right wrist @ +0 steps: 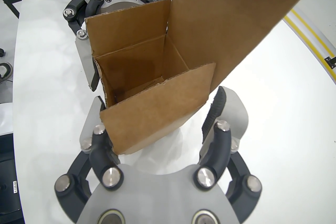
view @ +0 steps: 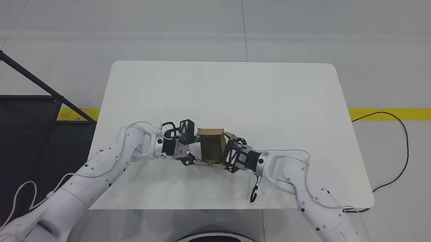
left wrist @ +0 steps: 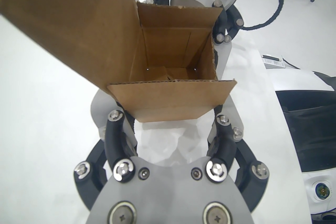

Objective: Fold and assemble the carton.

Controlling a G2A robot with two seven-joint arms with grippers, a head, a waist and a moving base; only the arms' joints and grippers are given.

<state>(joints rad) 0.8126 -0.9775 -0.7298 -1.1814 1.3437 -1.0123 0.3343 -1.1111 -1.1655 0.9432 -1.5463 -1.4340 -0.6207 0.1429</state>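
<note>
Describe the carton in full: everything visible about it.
The carton is a small box of brown corrugated cardboard. It is held upright above the white table, near the robot's edge. Its top is open: one long flap stands up high, and a short flap at each end is still unfolded. Inside, the bottom flaps are folded in to form a floor. The left gripper and right gripper straddle its opposite ends; whether both press on it cannot be told.
</note>
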